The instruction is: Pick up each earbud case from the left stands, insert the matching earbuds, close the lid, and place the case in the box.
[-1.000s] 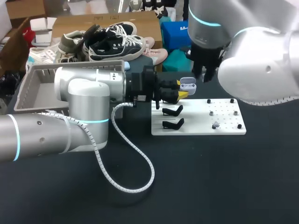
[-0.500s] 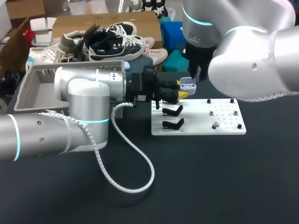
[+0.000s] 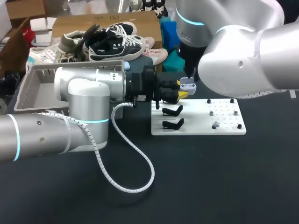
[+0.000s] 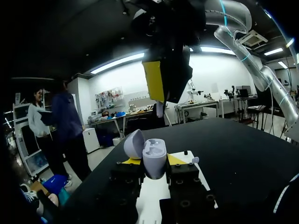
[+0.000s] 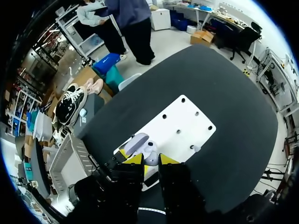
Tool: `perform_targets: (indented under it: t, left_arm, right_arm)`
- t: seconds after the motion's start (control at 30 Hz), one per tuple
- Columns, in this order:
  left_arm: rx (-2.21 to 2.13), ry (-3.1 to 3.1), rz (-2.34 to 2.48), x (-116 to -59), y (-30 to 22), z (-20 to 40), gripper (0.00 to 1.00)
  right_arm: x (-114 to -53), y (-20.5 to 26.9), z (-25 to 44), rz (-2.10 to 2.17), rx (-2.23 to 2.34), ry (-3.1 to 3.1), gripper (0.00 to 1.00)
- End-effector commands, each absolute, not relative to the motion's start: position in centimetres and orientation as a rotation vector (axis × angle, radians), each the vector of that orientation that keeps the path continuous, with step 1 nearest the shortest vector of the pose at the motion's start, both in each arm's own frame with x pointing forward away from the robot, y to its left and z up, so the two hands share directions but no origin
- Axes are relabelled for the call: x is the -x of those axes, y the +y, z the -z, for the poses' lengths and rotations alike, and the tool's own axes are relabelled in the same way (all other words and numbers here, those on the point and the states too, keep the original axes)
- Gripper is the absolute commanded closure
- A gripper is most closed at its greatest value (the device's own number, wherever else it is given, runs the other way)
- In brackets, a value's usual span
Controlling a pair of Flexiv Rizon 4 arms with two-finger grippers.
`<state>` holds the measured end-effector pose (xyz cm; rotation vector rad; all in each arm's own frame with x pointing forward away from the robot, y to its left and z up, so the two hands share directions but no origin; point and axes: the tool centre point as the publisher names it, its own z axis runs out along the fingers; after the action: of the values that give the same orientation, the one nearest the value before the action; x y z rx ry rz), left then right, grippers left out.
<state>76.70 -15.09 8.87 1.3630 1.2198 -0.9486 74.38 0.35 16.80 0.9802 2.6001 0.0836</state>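
Note:
My left gripper (image 3: 182,91) is shut on a pale lilac earbud case (image 3: 188,85), which it holds above the far left corner of the white board (image 3: 226,122). In the left wrist view the case (image 4: 154,157) sits upright between the yellow tips, its lid (image 4: 133,143) swung open. My right gripper (image 4: 161,86) hangs straight above the open case, its fingers close together on a small white earbud (image 4: 160,110). The right wrist view looks down past my right gripper (image 5: 150,160) onto the case (image 5: 144,148). Another earbud (image 3: 215,126) sits on the board.
Two black stands (image 3: 173,111) are fixed at the board's left end, with small pegs over its right half. A grey box (image 3: 39,91) sits at the table's far left behind my left arm. A white cable (image 3: 135,177) loops over the dark tabletop.
My right arm has swung left and come down until its gripper is right over the open case. My left arm and the case have stayed put.

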Motion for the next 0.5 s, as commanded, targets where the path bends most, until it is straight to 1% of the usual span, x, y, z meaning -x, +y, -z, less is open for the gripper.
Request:
perform_targets:
  t: [0.03, 0.5]
  left_arm:
    - [-1.36, 1.218, 0.947, -76.6, -15.1, -8.8, 1.0]
    - [-1.36, 1.218, 0.947, -76.6, -15.1, -8.8, 1.0]
  right_arm:
    - [-74.8, 0.5, -16.4, -0.08, -0.982, 2.606, 1.0]
    - [-75.3, 0.3, -15.4, -0.065, -0.992, 2.63, 1.0]
